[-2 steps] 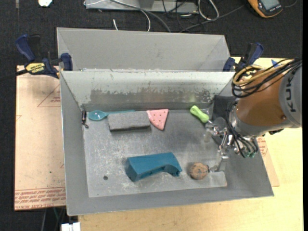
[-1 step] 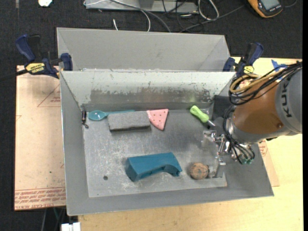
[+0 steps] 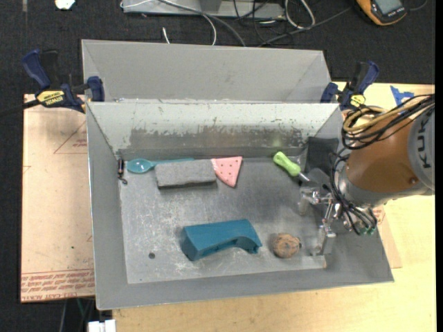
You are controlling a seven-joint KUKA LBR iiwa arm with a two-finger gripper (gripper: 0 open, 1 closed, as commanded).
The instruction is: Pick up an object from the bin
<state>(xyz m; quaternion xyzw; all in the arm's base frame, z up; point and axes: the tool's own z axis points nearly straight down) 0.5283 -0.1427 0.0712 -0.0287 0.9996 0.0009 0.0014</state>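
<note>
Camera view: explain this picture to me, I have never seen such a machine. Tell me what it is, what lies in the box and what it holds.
One camera looks down into a grey metal bin from above. The brown-covered arm coming in from the right is a robot. Its gripper hangs low by the bin's right wall, next to a brown lump. Also on the bin's floor are a blue block, a grey block, a pink wedge, a light-blue spoon and a green piece. I see nothing held in the gripper.
</note>
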